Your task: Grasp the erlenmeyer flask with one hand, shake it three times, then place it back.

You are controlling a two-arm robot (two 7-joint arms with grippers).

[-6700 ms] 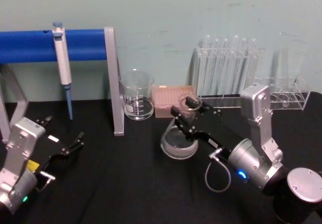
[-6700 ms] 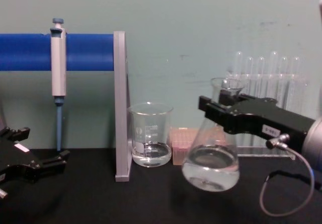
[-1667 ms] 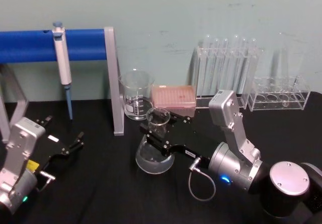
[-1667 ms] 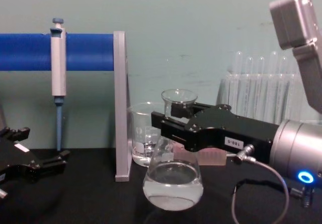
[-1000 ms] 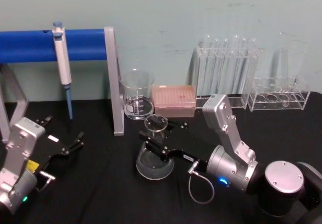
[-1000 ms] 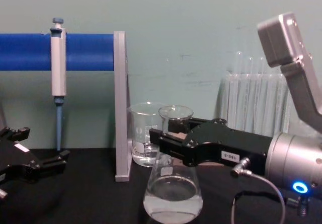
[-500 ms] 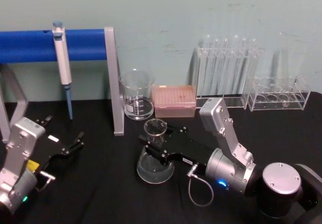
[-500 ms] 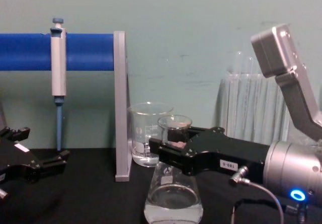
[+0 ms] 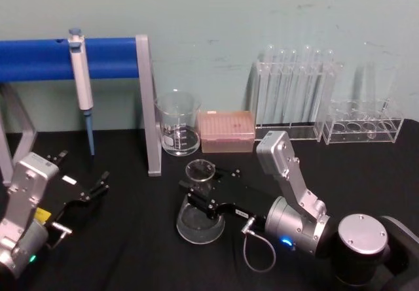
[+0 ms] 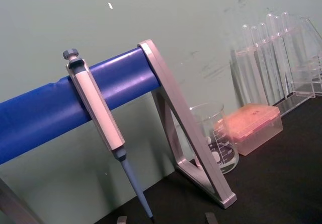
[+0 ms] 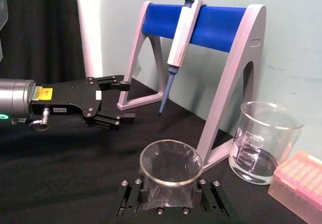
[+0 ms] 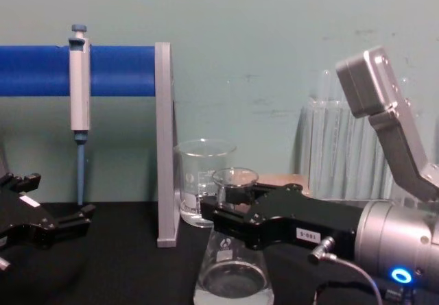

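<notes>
Erlenmeyer flask [image 9: 198,225] lowered, right tool [image 9: 200,193] gripping its neck, arm level, left tool [image 9: 85,168] parked open

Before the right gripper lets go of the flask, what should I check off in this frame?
1. Right gripper jaws shut on the flask neck: ok.
2. Flask upright: ok.
3. Flask base resting on the table: cannot tell.
4. Flask apart from the beaker behind it: ok.
5. Left gripper open, parked at the table's left, away from the flask: ok.
</notes>
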